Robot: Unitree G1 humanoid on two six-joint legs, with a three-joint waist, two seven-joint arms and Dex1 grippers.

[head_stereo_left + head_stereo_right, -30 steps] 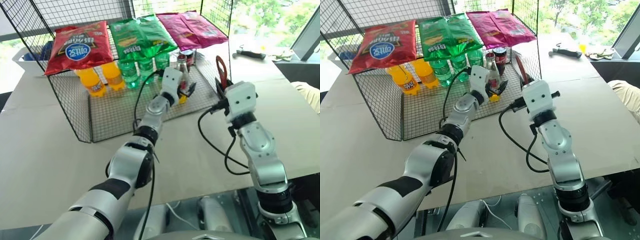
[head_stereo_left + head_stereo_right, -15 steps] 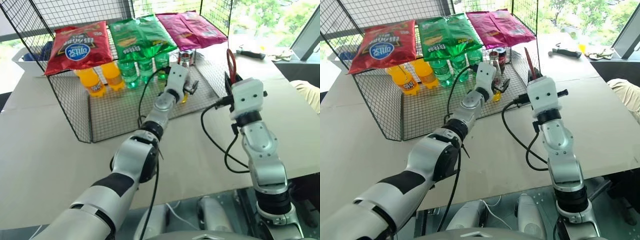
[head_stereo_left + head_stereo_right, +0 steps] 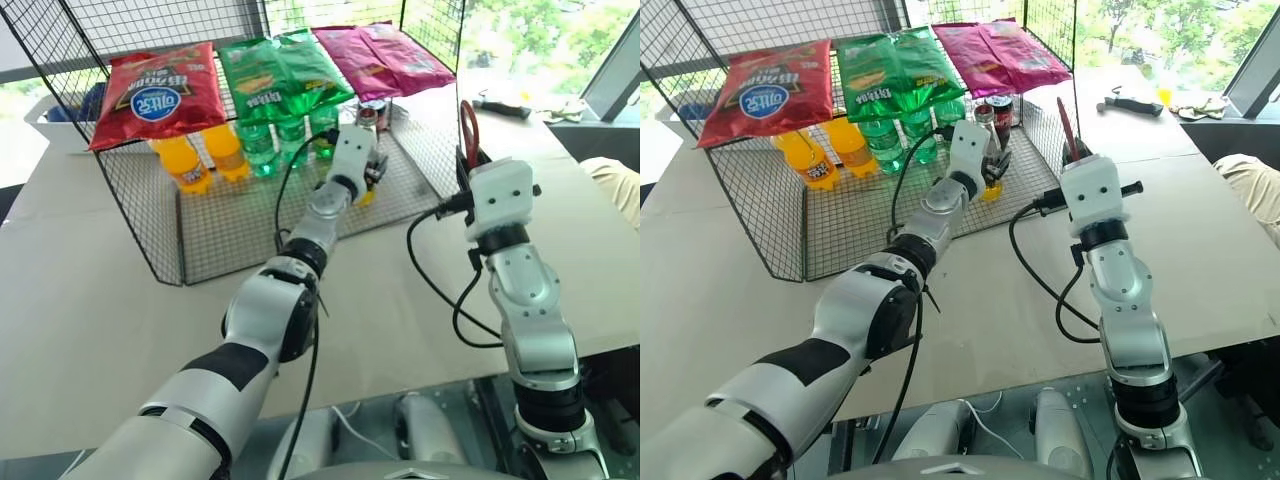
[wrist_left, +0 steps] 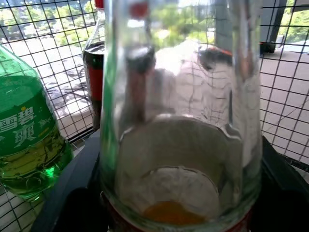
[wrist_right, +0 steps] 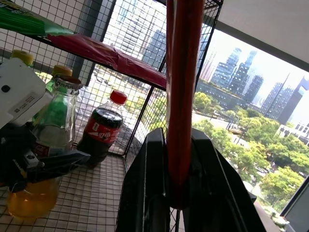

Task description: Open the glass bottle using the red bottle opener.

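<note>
The slim clear glass bottle [image 5: 46, 145] of yellow-orange drink stands on the wire-mesh rack floor [image 3: 230, 220] near its right front corner, beside a dark cola bottle [image 5: 102, 128]. The left gripper [image 3: 987, 172] brackets the bottle's body, its 2 fingers either side, closed on it. The right gripper [image 3: 468, 160], pressed together, pinches the flat red bottle opener [image 3: 467, 125] upright, well apart from the cap. Judged best practice: secure the bottle firmly before bringing the opener's ring over the cap.

glass bottle [image 5: 46, 145]: clear, orange drink | bottle opener [image 5: 182, 87]: red | cola bottle [image 5: 102, 129]: dark, red cap
</note>
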